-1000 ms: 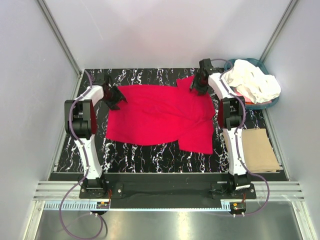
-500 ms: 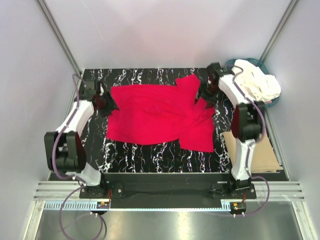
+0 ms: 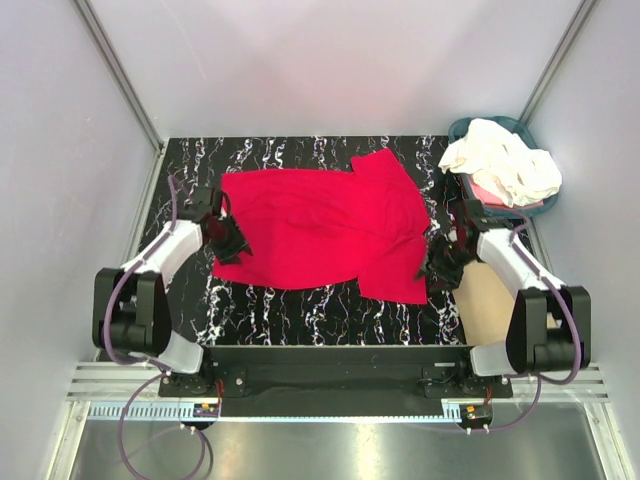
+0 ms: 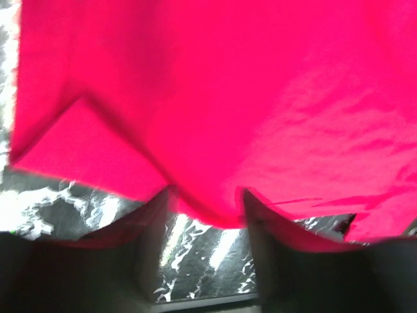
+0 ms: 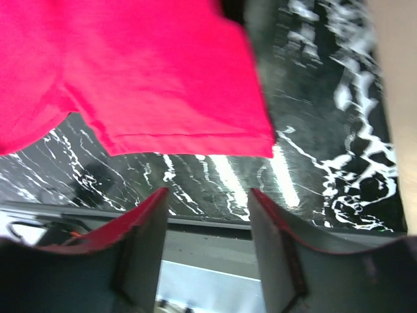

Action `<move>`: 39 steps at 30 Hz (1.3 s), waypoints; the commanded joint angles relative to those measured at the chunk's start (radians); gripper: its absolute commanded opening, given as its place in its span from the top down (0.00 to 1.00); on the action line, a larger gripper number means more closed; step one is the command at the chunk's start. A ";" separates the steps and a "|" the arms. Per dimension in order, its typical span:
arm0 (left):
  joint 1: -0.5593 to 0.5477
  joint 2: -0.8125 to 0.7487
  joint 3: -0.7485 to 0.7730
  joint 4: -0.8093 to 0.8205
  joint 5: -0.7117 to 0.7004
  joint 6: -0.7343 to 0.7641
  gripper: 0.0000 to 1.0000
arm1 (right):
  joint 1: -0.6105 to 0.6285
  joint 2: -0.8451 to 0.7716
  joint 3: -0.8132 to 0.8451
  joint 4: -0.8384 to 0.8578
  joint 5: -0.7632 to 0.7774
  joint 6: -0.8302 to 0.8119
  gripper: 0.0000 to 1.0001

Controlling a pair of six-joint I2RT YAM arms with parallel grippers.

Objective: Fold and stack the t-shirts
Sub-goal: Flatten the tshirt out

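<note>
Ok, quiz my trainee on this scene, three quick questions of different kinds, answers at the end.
1. True or false: the red t-shirt lies on the table.
2. What is in the teal basket? A) cream-white shirts B) cardboard C) nothing
3. Fill in: the tan cardboard sheet lies beside the ___ arm's end effector.

Key: 1 true; 2 A; 3 right.

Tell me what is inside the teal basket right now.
Crumpled cream-white shirts are heaped over the rim of the basket. A pinkish strip peeks out beneath them. Anything deeper is covered.
</note>
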 commanded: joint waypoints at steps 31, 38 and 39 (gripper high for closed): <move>0.066 -0.121 -0.232 0.045 -0.077 -0.123 0.65 | -0.073 0.062 -0.088 0.149 -0.170 0.087 0.55; 0.080 -0.513 -0.319 -0.140 -0.206 -0.170 0.60 | -0.073 0.054 -0.101 0.147 -0.167 0.085 0.55; 0.082 -0.510 -0.311 -0.145 -0.225 -0.151 0.60 | -0.073 0.065 -0.100 0.149 -0.167 0.085 0.55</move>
